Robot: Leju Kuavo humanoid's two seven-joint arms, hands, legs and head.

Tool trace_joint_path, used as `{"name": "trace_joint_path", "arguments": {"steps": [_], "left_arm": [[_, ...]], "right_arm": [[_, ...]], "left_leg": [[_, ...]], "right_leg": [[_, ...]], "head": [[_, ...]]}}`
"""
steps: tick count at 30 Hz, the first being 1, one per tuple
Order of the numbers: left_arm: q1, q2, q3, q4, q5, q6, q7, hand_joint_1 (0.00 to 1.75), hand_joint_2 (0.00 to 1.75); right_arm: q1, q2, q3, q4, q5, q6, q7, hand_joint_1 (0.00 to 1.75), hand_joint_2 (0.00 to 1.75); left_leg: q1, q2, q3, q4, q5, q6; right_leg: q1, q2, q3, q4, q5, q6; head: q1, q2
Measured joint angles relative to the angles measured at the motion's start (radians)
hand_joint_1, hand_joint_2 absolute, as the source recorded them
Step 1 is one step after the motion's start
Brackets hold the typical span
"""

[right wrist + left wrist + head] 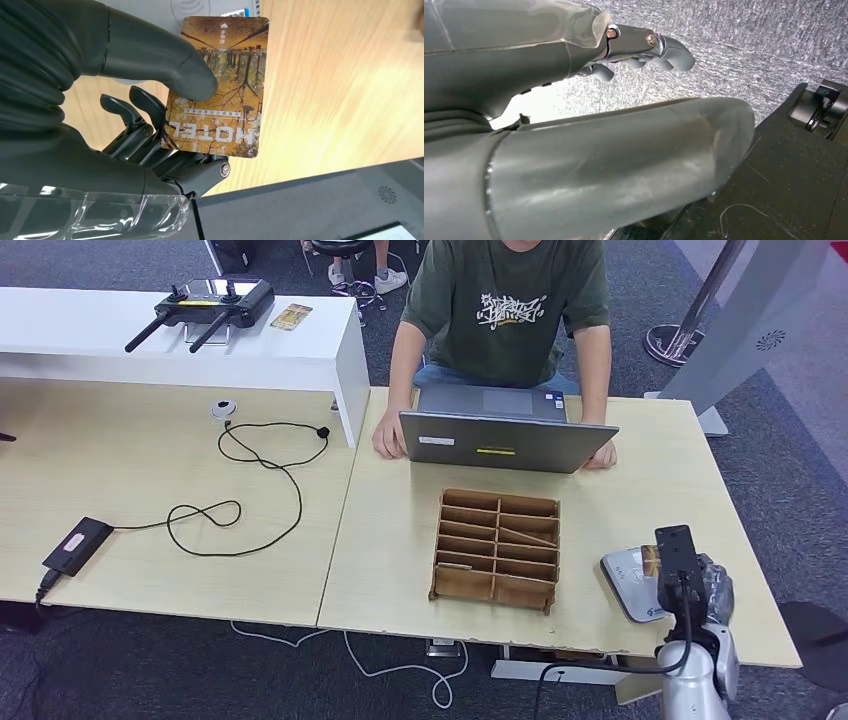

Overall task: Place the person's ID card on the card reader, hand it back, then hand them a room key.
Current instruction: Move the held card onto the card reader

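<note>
My right hand [712,592] hovers at the table's near right corner, over the grey-white card reader [624,585]. It pinches a yellow-brown card printed "HOTEL" [220,85] between the thumb [165,62] and the fingers below it. The card [651,560] is over the reader [200,7], and whether it touches cannot be told. My left hand [644,50] hangs over grey carpet with its fingers apart from the thumb and nothing in it. The person [505,310] sits across the table, with a hand resting on the table at each side of a laptop [505,435].
A wooden divided box [497,548] stands mid-table, left of the reader. On the white raised shelf [300,355] at the back left lie a second card [291,316] and a black controller [205,305]. A black cable [250,495] and a small black device [76,544] lie on the left table.
</note>
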Motion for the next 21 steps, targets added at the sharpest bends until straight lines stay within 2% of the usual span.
{"name": "trace_joint_path", "arguments": {"steps": [6, 21], "left_arm": [[0.0, 0.0, -0.002, 0.0, 0.002, 0.0, 0.001, 0.0, 0.0], [0.0, 0.0, -0.004, 0.0, 0.009, 0.0, 0.001, 0.0, 0.0]], "right_arm": [[0.0, -0.003, 0.0, 0.015, 0.008, 0.03, 0.031, 1.75, 1.75], [-0.006, -0.009, 0.0, 0.024, 0.035, 0.051, 0.05, 1.75, 1.75]], "left_leg": [[0.0, 0.0, 0.0, 0.0, 0.0, 0.0], [0.0, 0.0, 0.0, 0.0, 0.0, 0.0]], "right_leg": [[0.0, 0.0, 0.0, 0.0, 0.0, 0.0], [0.0, 0.0, 0.0, 0.0, 0.0, 0.0]], "head": [[0.0, 0.0], [0.0, 0.0]]}}
